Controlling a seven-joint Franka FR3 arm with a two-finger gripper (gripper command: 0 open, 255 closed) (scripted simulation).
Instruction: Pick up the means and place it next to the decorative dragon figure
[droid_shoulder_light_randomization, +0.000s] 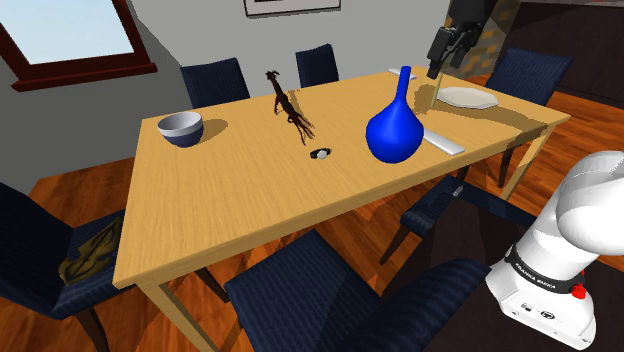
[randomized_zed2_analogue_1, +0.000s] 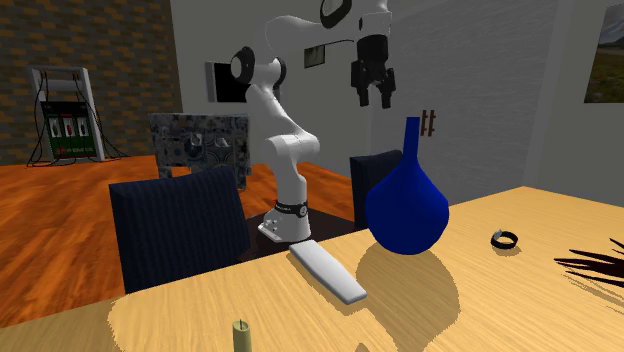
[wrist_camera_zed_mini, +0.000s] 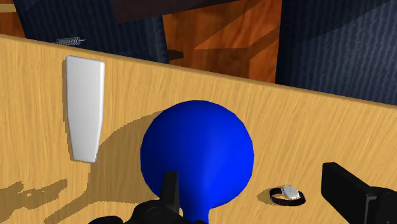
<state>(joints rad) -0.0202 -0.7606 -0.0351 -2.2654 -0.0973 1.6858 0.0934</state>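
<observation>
The claw (wrist_camera_zed_mini: 257, 191) is nearest, its black fingers (wrist_camera_zed_mini: 170, 191) spread wide apart and gripping nothing. It hangs in the air above a glossy blue vase (wrist_camera_zed_mini: 197, 153) with a round belly and a tall, thin neck.

The vase stands upright on the light wood-grain worktop (wrist_camera_zed_mini: 318, 127). Just beside it, near the worktop's edge, lies a flat, smooth white slab (wrist_camera_zed_mini: 84, 108) with rounded corners, narrowing a little toward one end. It is probably the thing the task means, though its kind is hard to tell. On the vase's other side lies a small wristwatch (wrist_camera_zed_mini: 287, 194) with a dark band and a pale face.

In the shoulder view a spindly dark brown dragon figure (droid_shoulder_light_randomization: 289, 108) stands upright near the watch, well apart from the slab, with the vase between them. Farther along sits a rounded grey-blue bowl (droid_shoulder_light_randomization: 181, 127), its hollow in shade. A shallow white plate (droid_shoulder_light_randomization: 468, 97) lies at the far end, beneath the arm. Dark blue ribbed chairs (droid_shoulder_light_randomization: 330, 290) ring the worktop.
</observation>
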